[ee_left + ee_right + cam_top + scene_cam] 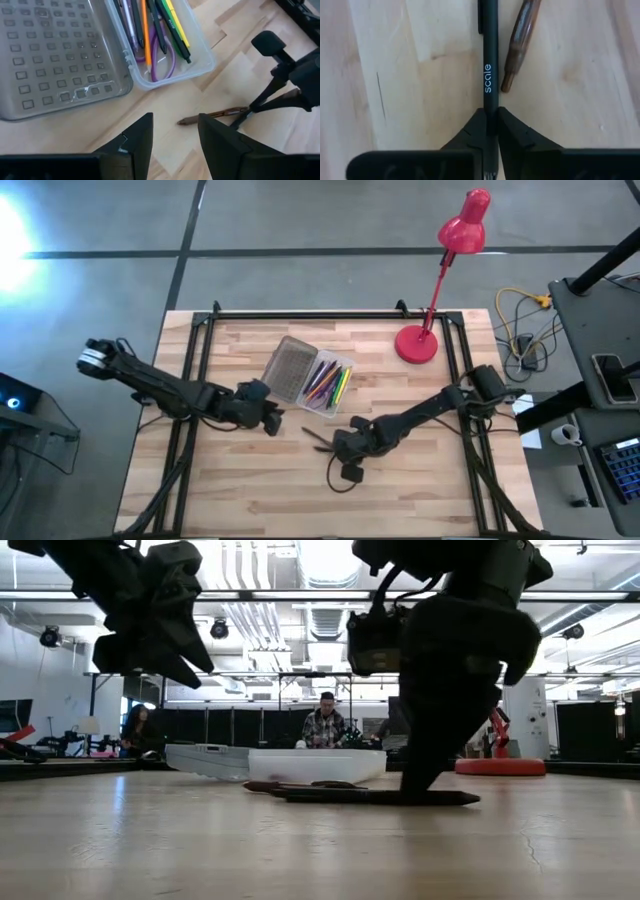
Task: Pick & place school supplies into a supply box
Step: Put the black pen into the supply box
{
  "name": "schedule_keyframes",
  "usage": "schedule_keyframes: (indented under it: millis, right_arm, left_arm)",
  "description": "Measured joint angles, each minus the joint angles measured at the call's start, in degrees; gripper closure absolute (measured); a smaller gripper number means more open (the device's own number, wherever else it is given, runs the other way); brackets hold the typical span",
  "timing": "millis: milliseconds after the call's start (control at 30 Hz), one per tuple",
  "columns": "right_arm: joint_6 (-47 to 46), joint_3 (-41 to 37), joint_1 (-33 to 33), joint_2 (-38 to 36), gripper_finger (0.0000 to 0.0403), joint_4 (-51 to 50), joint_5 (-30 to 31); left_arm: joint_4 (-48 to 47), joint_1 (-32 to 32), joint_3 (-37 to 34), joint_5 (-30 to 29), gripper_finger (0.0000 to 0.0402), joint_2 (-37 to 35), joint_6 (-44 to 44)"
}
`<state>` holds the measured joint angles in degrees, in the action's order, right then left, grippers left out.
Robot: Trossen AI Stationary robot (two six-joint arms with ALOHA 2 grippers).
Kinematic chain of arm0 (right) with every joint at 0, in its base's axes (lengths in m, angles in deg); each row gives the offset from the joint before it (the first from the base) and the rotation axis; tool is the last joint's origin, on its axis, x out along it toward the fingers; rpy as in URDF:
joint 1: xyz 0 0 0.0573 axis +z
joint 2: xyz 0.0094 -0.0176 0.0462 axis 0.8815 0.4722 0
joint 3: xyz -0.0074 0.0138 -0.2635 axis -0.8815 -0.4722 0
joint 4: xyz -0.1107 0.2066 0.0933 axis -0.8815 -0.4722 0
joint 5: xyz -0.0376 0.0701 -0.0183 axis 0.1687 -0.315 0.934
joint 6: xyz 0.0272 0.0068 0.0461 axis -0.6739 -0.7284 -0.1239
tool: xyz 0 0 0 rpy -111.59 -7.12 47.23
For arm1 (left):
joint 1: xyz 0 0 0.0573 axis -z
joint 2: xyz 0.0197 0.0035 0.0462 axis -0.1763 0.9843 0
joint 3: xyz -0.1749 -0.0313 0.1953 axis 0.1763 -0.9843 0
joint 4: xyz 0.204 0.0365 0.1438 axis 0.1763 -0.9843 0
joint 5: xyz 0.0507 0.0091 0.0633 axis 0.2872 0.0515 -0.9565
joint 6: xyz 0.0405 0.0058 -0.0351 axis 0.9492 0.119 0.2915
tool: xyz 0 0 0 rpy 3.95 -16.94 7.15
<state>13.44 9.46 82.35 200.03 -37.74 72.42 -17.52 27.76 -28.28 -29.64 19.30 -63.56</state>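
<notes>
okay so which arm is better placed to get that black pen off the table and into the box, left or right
Right. The right claw is already closed around the black pen, which lies on the table beside a brown pen. The left claw is open and empty, hovering near the supply box.

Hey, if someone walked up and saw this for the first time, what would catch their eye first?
Probably the red desk lamp at the table's far right corner. Next, the open supply box mid-table, already holding colourful pens and the purple-handled scissors. Then the right gripper, low on the wood with its jaws shut on a black pen, a brownish pen lying just beside it.
</notes>
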Motion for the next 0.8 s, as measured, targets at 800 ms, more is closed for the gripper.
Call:
schedule_keyframes:
  millis: [800]
  right_arm:
    - [-54.89,-10.74,-12.67,-16.56,0.0389,19.38,18.67]
  left_arm:
    - [1.53,0.0,2.62,-0.42,0.0262,1.93,-0.04]
